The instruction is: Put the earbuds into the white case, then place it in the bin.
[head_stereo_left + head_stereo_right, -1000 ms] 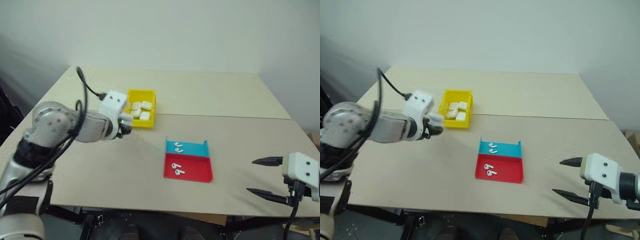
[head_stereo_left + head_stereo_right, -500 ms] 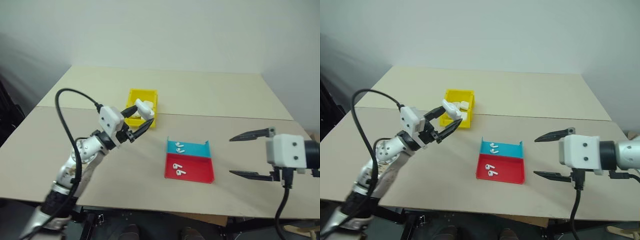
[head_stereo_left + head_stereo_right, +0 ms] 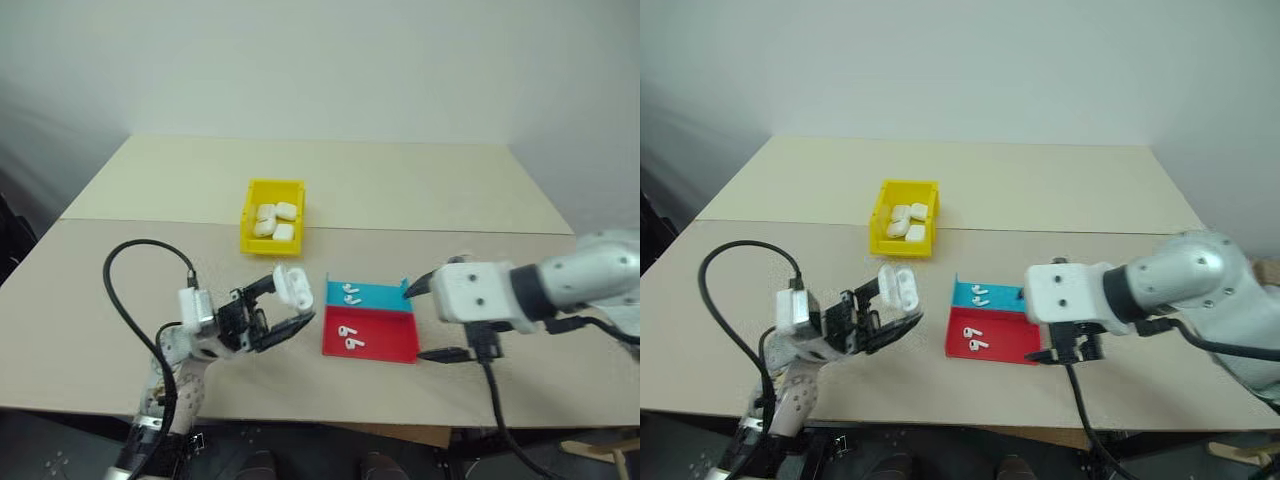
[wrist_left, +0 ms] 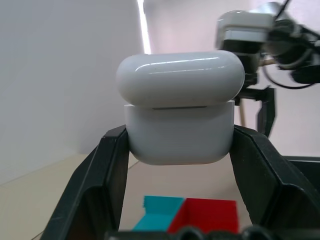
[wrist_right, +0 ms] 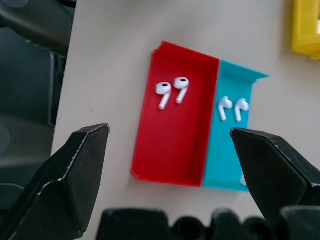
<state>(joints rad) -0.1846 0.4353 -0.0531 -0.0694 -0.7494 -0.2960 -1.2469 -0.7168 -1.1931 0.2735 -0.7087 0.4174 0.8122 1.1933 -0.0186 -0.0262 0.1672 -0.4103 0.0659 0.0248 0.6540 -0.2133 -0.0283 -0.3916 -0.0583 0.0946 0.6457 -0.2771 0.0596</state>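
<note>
Two pale tan tables [image 3: 480,270] pushed together, with a seam running across behind the red and blue tray [image 3: 372,322]. Plain white wall at the back, a dark corner far off to the tray's left.

Just starting, by the look of it. Picked up already: the white case [image 3: 293,285], clamped in the left gripper [image 3: 283,306], held up above the table just to the left of the tray. Lid already flipped open. Fingers [image 4: 107,175] squeezing the lower half of the case from both sides.

Not yet touched: the earbuds [image 5: 171,90]. Two lying in the red half of the tray, two more [image 5: 233,107] in the blue half. Right gripper [image 5: 170,167] hanging over the tray with fingers spread wide apart and nothing between them, likely getting ready to pick up a bud.

Still left to do: drop the buds in, shut it, carry it to the bin [image 3: 272,216]. Yellow bin sitting behind the tray and to its left, near the seam, with a few other white cases [image 3: 275,220] already inside.
</note>
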